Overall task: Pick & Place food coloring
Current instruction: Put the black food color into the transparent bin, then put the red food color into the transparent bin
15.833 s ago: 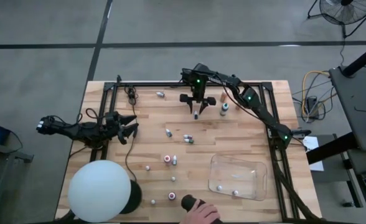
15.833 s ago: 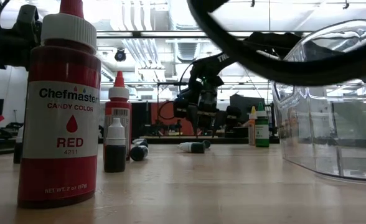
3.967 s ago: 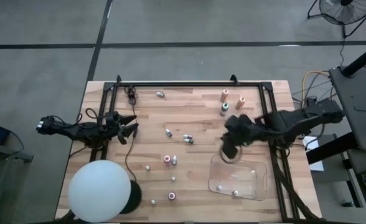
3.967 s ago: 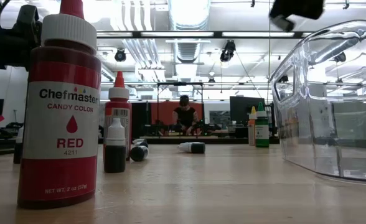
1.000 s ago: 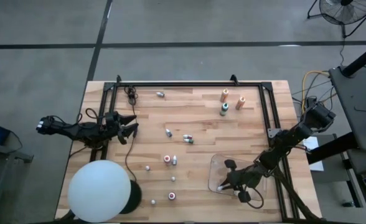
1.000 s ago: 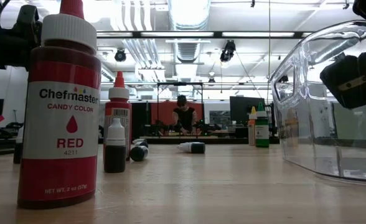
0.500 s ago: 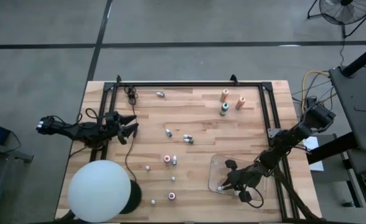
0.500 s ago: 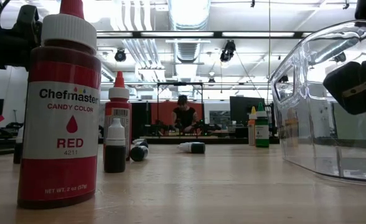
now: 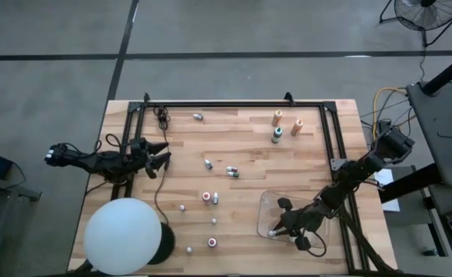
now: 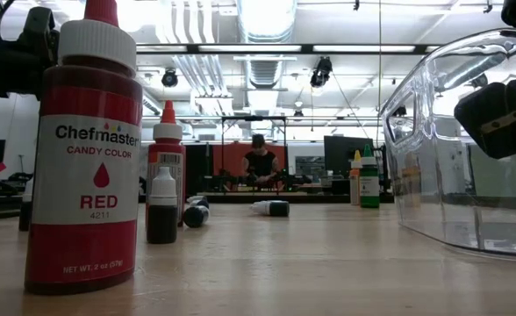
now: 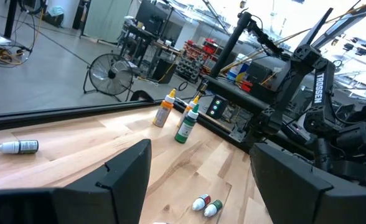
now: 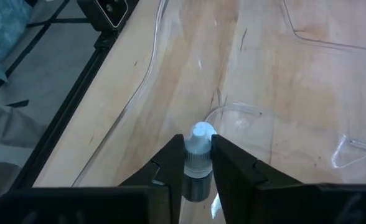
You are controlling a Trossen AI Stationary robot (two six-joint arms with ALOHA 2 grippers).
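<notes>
Butcher-block table, workshop behind, right gripper clamping white-capped bottle, left gripper spread.

Pale wood-plank desk w/ black frame, clear tray, big white ball, dark red-labelled bottle w/ white collar, orange & green bottles nr far edge, white-capped grey bottle btwn black gripper fingers

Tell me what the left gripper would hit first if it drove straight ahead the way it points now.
Probably the pair of small bottles lying on the table, in line between the left gripper's open fingers. Depth is hard to judge; if it passes above them, the right arm across the table comes next.
</notes>
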